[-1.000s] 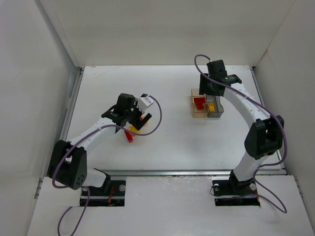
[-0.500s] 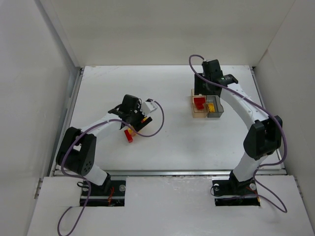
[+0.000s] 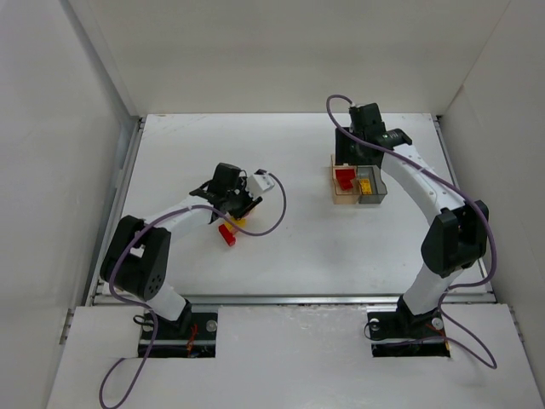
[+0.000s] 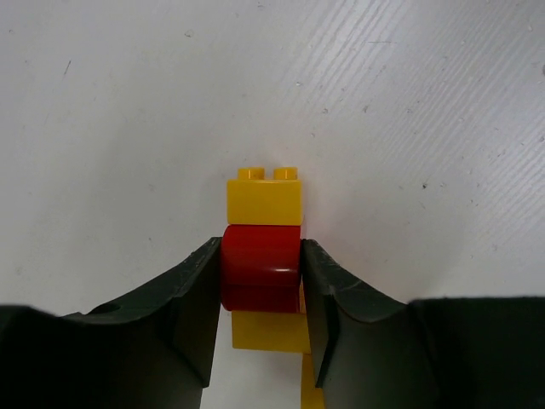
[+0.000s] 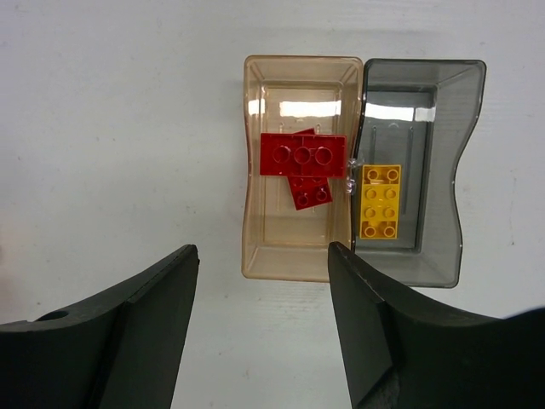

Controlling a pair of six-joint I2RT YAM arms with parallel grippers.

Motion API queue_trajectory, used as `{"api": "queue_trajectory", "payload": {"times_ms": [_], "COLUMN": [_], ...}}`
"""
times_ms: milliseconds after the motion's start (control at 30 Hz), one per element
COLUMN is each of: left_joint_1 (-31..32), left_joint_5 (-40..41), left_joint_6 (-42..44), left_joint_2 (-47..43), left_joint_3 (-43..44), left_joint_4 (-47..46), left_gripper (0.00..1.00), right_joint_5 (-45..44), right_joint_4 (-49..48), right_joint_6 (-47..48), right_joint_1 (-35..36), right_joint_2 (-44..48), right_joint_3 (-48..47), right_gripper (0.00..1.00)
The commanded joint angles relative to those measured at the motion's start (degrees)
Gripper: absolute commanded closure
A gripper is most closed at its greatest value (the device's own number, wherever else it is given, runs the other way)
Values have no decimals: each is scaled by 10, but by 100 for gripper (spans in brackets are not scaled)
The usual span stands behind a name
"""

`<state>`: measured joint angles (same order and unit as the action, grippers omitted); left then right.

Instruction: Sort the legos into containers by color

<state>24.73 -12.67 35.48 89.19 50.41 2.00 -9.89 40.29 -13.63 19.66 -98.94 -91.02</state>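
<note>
While the left pincer (image 4: 261, 285) is clenched on a glossy, rounded red lego (image 4: 261, 266), a yellow brick (image 4: 264, 198) touches its far side, studs pointing away, another yellow piece (image 4: 266, 332) shows on its near side, and bare, scratched white surface (image 4: 409, 128) spreads all round. The right pincer (image 5: 262, 256), jaws apart and holding nothing, hangs over the joined containers (image 5: 358, 94): the amber bin (image 5: 252, 213) holds two flat red plates (image 5: 303, 155), the wider one crosswise, and the smoky grey bin (image 5: 443, 170) one yellow plate (image 5: 381, 201) lying lengthwise, studs up.

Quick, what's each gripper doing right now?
Left gripper: closed on a red lego.
Right gripper: open, holding nothing.
</note>
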Motion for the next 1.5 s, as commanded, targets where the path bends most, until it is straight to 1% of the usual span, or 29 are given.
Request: {"api": "queue_trajectory", "payload": {"times_ms": [0,133,300,367,500,533,567,600,633,667,733,767,800,833,900,967,1033,1167,1300,1400,1467], "left_joint_1": [-1,-1,-1,4,4,4,4,4,4,4,4,4,4,4,4,9,15,20,20,20,20], "left_joint_5": [-20,-25,-31,-31,-59,-66,-75,-82,-102,-113,-149,-162,-188,-188,-221,-232,-239,-256,-256,-256,-256], "left_joint_6": [-6,-21,-26,-26,-31,-31,-31,-38,-38,-43,-48,-48,-48,-41,-34,-27,-27,-27,-32,-38,-38], "left_joint_2": [2,2,2,2,2,2,2,2,2,2,-3,-16,-32,-32,-64,-83,-104,-118,-130,-130,-130], "left_joint_3": [7,19,56,83,135,157,167,178,187,198,224,231,237,237,227,209,201,195,183,178,178], "left_joint_4": [6,12,40,63,112,130,137,144,150,155,160,160,148,138,110,63,29,-1,-29,-29,-34], "left_gripper": [100,100,100,100,100,100,100,100,100,100,100,100,100,100,100,100,100,100,100,100,100], "right_joint_5": [24,80,104,119,210,251,273,295,318,360,400,443,467,493,560,578,578,578,587,587,587], "right_joint_4": [-11,-24,-39,-46,-69,-74,-79,-86,-100,-110,-149,-163,-195,-196,-250,-293,-293,-299,-304,-304,-304], "right_joint_6": [12,19,19,25,46,46,46,46,46,46,38,32,13,1,-24,-62,-68,-69,-82,-82,-82], "right_joint_1": [6,6,11,11,11,11,11,11,11,11,11,11,11,6,6,6,12,25,38,43,49], "right_joint_2": [2,8,13,18,24,24,30,30,37,37,52,52,58,58,58,58,52,47,32,27,27], "right_joint_3": [-9,-9,-9,-9,1,7,7,7,7,7,7,7,12,12,18,24,24,24,30,23,23], "right_gripper": [32,32,32,32,32,28,25,19,11,0,0,0,0,0,0,0,0,0,0,0,4]}}
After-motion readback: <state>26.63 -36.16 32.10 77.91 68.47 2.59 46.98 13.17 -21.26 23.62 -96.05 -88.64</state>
